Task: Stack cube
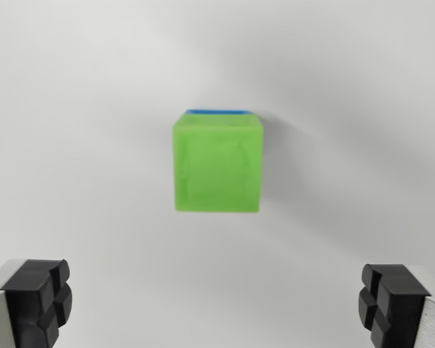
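**Green cube sits on blue cube, gripper clear and spread wide**

Wrist view, looking straight down. Bright green translucent plastic cube (218,161) at frame centre, slightly above the middle, edges soft with blur. Thin strip of a blue cube (219,112) peeking out along the green one's top edge; rest hidden underneath. Green stacked directly over blue, nearly flush, offset only toward the top of the frame. Faint grey shadow spilling to the upper right of the stack.

Plain white matte table surface (80,130) filling the whole frame.

Gripper (217,308) spread wide, holding nothing. One black rubber-padded fingertip (38,299) in the lower left corner, the other in the lower right corner, each on a grey metal finger body cut off by the frame edge. Bare table between them. Both fingertips well below the stack in the frame, not touching either cube. Height above the stack: cannot tell from this single view.
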You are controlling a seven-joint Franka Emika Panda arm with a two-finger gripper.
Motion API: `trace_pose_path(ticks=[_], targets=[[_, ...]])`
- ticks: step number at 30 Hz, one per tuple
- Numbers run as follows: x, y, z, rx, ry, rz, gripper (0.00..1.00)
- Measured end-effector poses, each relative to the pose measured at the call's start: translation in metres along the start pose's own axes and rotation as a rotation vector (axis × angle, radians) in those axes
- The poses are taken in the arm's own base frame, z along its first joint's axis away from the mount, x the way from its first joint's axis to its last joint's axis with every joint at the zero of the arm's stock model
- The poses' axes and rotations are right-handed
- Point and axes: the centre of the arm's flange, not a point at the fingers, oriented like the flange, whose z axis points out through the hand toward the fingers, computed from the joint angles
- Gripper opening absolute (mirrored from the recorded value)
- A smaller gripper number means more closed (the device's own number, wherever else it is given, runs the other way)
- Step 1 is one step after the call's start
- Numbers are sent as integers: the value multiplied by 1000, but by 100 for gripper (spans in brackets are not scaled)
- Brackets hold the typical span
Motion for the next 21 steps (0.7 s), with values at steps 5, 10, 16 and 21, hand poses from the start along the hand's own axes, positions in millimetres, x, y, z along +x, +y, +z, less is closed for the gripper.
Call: trace_pose_path(ticks=[5,10,16,21], targets=[[0,0,-21,-1,0,0,100],[0,0,-44,0,1,0,100],[0,-1,-67,-1,1,0,100],[0,-1,-83,-1,1,0,100]])
